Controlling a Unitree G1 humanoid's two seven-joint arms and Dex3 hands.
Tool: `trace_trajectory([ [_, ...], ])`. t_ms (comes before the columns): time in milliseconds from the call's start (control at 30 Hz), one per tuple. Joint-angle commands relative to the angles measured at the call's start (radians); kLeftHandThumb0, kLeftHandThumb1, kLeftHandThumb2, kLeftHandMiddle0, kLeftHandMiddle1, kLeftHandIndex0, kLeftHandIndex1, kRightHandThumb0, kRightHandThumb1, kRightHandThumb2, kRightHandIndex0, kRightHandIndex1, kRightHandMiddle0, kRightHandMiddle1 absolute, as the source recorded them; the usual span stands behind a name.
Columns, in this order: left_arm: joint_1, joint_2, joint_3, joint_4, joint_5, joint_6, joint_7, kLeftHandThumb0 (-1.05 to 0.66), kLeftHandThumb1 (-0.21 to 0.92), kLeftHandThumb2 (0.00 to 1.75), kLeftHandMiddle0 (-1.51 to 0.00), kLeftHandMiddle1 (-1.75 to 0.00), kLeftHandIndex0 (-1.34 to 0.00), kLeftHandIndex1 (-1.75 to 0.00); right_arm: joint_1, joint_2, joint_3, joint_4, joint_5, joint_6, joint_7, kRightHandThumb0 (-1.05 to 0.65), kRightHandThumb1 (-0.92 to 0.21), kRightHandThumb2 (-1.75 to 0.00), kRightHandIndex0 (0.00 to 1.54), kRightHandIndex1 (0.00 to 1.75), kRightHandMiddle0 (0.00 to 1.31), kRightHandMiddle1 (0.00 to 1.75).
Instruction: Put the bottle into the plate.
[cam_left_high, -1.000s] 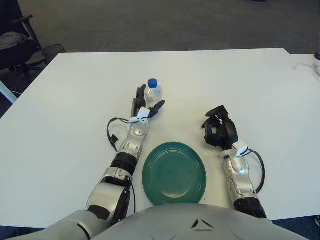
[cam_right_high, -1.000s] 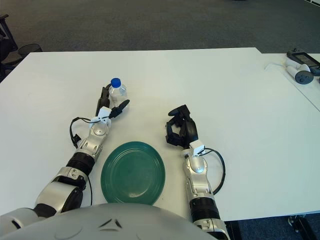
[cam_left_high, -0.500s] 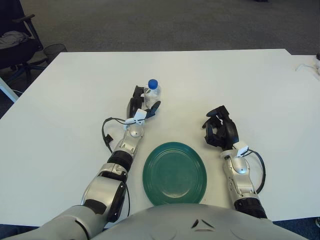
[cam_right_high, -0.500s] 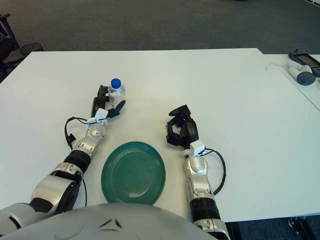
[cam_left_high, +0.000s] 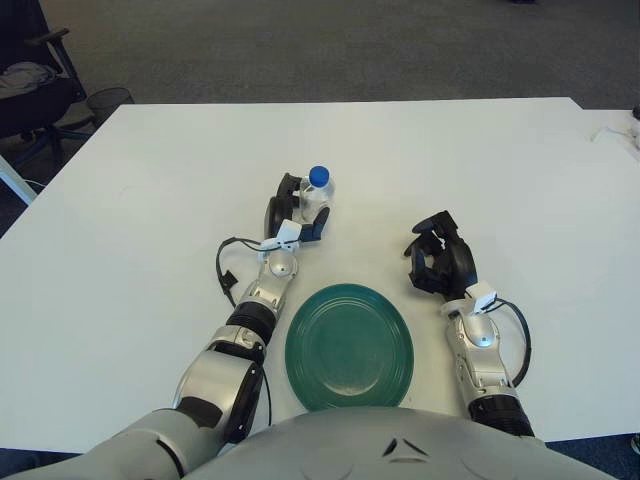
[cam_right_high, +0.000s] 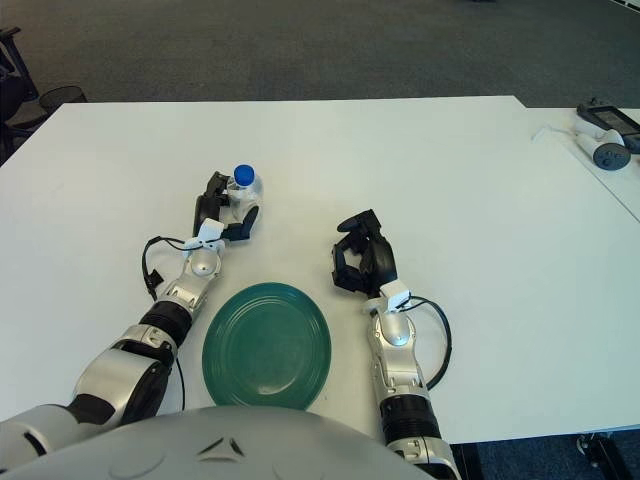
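Blue-capped clear bottle (cam_left_high: 315, 192), upright in the closed left robot hand (cam_left_high: 293, 211), beyond green plate (cam_left_high: 349, 345)

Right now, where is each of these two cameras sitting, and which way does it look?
Left eye view: on the robot's head, looking forward and down at the table; shows both arms and its chest, the left hand gripping the bottle.
Right eye view: beside it on the head, facing the same way; the right hand shows right of the plate.
Shared: the same table, bottle, plate and both hands, slightly shifted.
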Motion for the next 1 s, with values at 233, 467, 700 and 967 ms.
trace_trajectory([
  [233,-0.010,0.004,0.002,0.039,0.004,-0.003,0.013,-0.04,0.26,1.39,-1.30,-1.75,-1.10,-1.75,0.048,-0.004,0.001,0.075,-0.005,0.040,0.002,0.00,-0.53,-1.08,0.50,1.71,0.20,1.75],
  [467,-0.011,0.007,0.001,0.046,0.009,-0.007,0.024,-0.04,0.26,1.39,-1.30,-1.75,-1.09,-1.75,0.046,-0.004,0.002,0.078,-0.007,0.044,-0.001,0.00,-0.53,-1.08,0.50,1.72,0.20,1.75],
  [700,0.001,0.015,0.005,0.017,0.007,-0.017,0.026,-0.05,0.26,1.39,-1.30,-1.75,-1.10,-1.75,0.045,-0.005,0.005,0.083,-0.016,0.037,-0.006,0.00,-0.53,-1.08,0.50,1.70,0.20,1.75],
  [967,0.063,0.077,0.010,-0.306,0.032,0.007,-0.022,-0.05,0.27,1.39,-1.30,-1.75,-1.09,-1.75,0.044,-0.006,0.008,0.082,-0.020,0.052,-0.010,0.00,-0.51,-1.09,0.51,1.71,0.21,1.75],
])
